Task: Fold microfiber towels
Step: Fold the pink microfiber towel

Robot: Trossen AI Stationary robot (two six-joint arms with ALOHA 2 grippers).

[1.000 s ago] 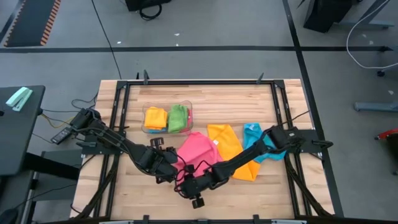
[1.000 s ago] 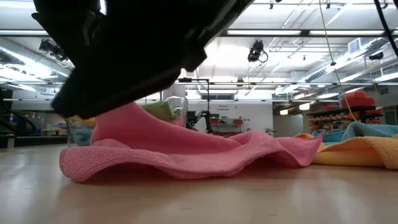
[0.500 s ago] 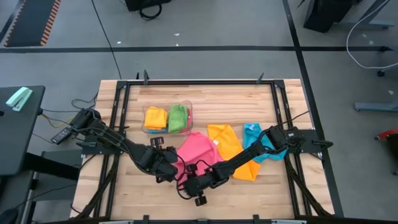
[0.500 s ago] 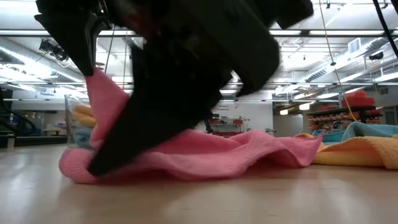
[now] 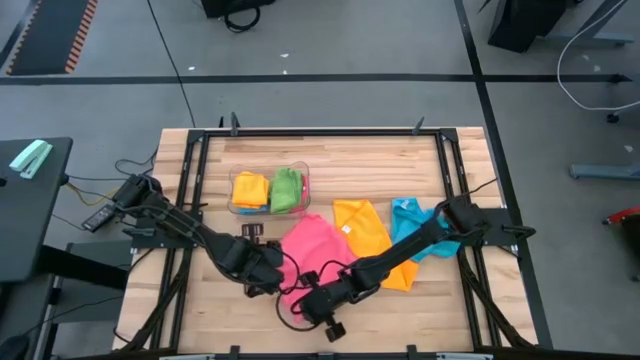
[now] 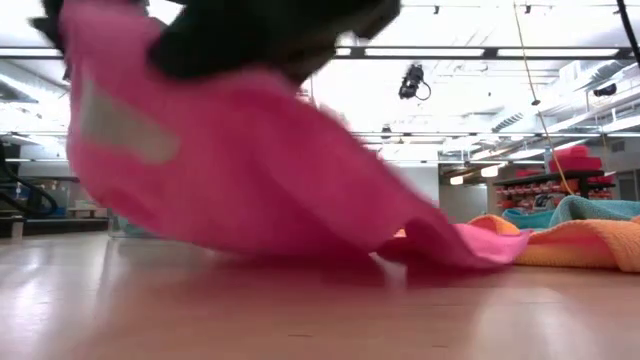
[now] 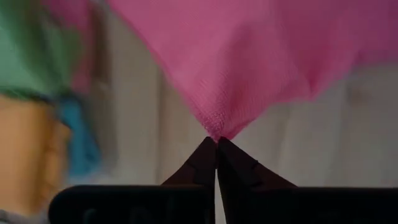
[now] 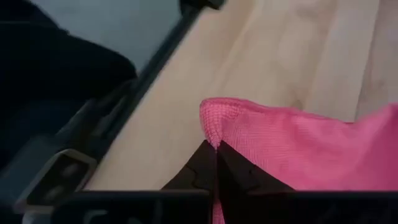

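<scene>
At 11 o'clock on the table (image 5: 330, 150), a clear bin (image 5: 268, 190) holds folded towels, among them an orange towel, a green towel and a blue towel. At 6 o'clock, the left gripper (image 5: 272, 286) and right gripper (image 5: 310, 300) each pinch a corner of the pink towel (image 5: 318, 250), jaws closed tight.

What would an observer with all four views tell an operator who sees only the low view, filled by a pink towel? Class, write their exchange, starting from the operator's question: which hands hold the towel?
Observer: Both do. The left hand is shut on one corner of the pink towel.
Operator: And the right one?
Observer: The right hand is shut on another corner, pinched at its fingertips.
Operator: What is behind the pink towel?
Observer: A clear bin on the table, with a yellow towel and a green towel side by side in it.
</scene>
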